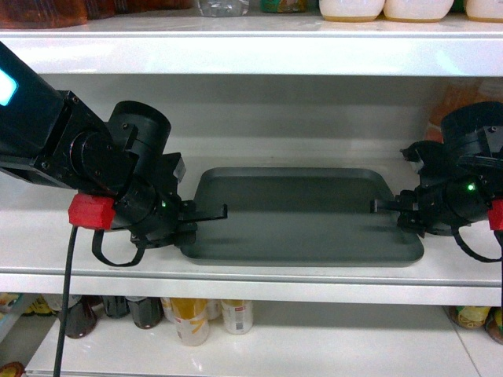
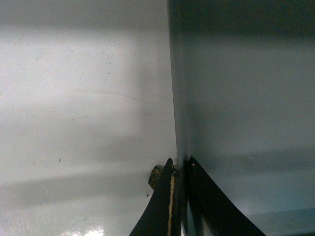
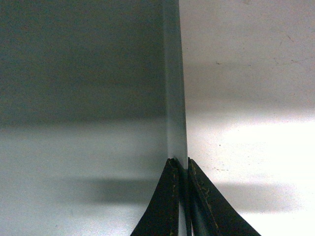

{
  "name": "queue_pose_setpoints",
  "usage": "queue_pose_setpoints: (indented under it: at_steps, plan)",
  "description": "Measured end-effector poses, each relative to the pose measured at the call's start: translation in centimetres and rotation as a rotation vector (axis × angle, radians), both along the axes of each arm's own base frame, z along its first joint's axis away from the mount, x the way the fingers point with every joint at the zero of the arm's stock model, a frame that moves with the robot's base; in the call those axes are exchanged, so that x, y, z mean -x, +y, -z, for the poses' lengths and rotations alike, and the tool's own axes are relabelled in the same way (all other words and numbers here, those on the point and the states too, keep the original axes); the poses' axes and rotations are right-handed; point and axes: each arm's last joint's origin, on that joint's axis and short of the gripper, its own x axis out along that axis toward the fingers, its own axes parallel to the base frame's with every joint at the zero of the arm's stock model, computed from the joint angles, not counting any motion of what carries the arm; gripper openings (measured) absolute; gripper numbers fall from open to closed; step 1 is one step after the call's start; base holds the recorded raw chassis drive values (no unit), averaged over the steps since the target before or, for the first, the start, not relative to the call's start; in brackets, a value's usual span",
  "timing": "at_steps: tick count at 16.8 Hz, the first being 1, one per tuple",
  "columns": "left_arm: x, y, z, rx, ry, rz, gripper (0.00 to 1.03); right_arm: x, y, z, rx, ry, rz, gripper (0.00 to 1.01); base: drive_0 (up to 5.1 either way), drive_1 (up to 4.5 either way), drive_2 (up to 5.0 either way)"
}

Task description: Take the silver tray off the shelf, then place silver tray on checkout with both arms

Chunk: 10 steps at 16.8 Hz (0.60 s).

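White glossy shelf (image 1: 259, 275) under silver tray (image 1: 299, 216), left hand (image 1: 206, 212) and right hand (image 1: 387, 206) each clamping a rim

Two black robot arms reach inward from either side at about the same height. The left arm, with a red part at its wrist, points its pincer (image 1: 206, 212) to the right. The right arm points its pincer (image 1: 387, 206) to the left. Each pincer's thin fingers are nearly together, clamped on the tray (image 1: 302, 216) rim, one finger on each side.
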Motion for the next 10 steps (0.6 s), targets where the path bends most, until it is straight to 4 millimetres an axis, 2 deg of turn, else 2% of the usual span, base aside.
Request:
queue_pose_setpoints:
  at_steps: [1, 5, 8, 10]
  plan:
    - [0.2, 0.0, -0.1, 0.014, -0.003, -0.011, 0.03, 0.0, 0.0, 0.0, 0.0, -0.008, 0.002, 0.03, 0.0, 0.0, 0.0]
    - [1.3, 0.4, -0.2, 0.031, -0.024, -0.026, 0.02, 1.1, 0.1, -0.1, -0.019, -0.012, 0.008, 0.03, 0.0, 0.0, 0.0]
    - [3.3, 0.5, -0.7, 0.02, -0.055, -0.027, 0.02, 3.4, 0.1, -0.3, -0.053, -0.022, 0.019, 0.03, 0.0, 0.0, 0.0]
    - [5.0, 0.3, -2.2, 0.02, -0.1, -0.018, 0.02, 5.5, -0.1, -0.7, -0.077, -0.027, 0.033, 0.03, 0.0, 0.0, 0.0]
